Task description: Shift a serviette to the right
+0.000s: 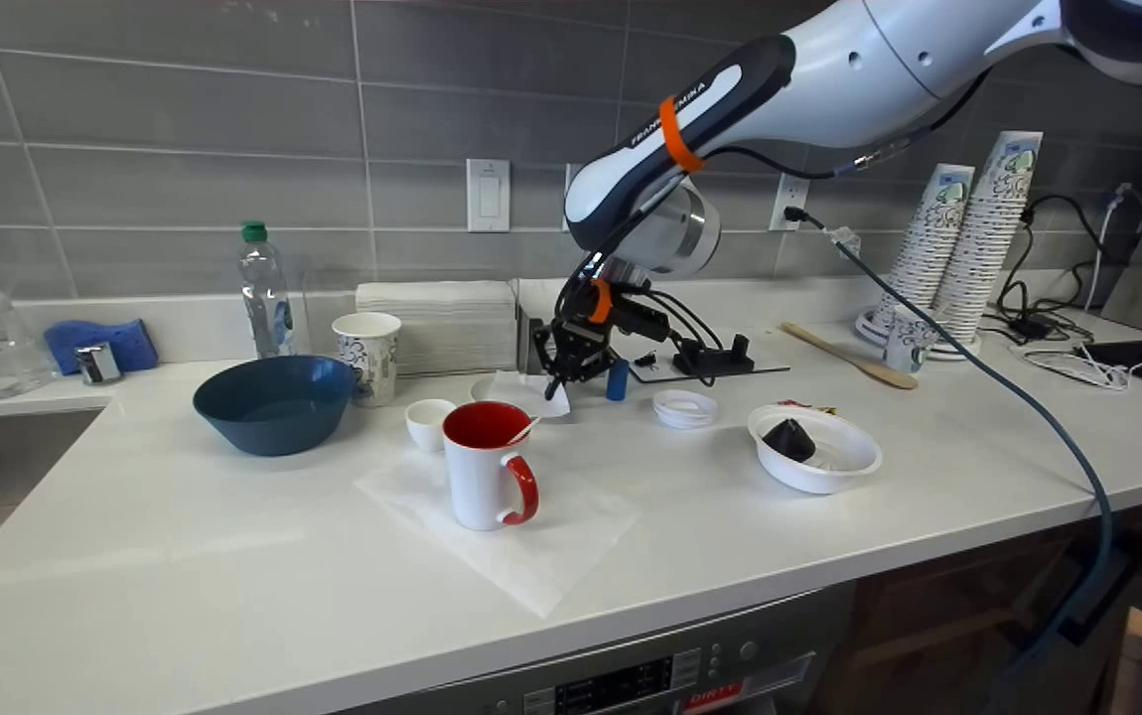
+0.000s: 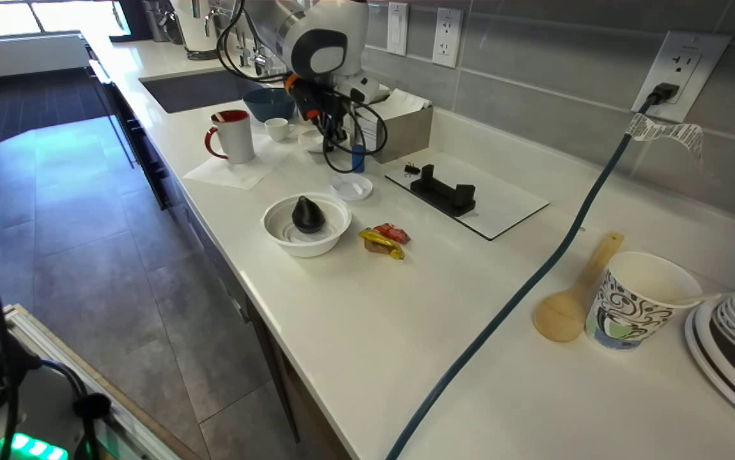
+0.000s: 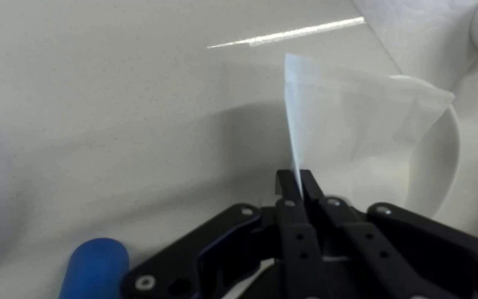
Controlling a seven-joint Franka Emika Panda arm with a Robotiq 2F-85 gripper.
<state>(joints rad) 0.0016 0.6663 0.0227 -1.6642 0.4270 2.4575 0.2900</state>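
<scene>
The serviette (image 3: 338, 108) is a thin, limp white paper. In the wrist view its edge stands between my fingertips and the rest spreads to the right, over part of a small white bowl (image 3: 436, 162). In an exterior view the serviette (image 1: 529, 393) hangs at the fingertips, in front of that bowl (image 1: 481, 388). My gripper (image 3: 298, 178) is shut on the serviette's edge, low over the counter; it also shows in an exterior view (image 1: 553, 385). In an exterior view the gripper (image 2: 334, 142) stands beside the bowl (image 2: 310, 140), and I cannot make out the serviette there.
A red-and-white mug (image 1: 472, 487) stands on a large white sheet (image 1: 571, 546), near a small white cup (image 1: 427, 425). A blue cylinder (image 1: 617, 380) stands close beside the gripper. White lids (image 1: 684, 408) and a bowl (image 1: 859, 459) holding a black object lie farther right. Napkins (image 1: 437, 323) are stacked behind.
</scene>
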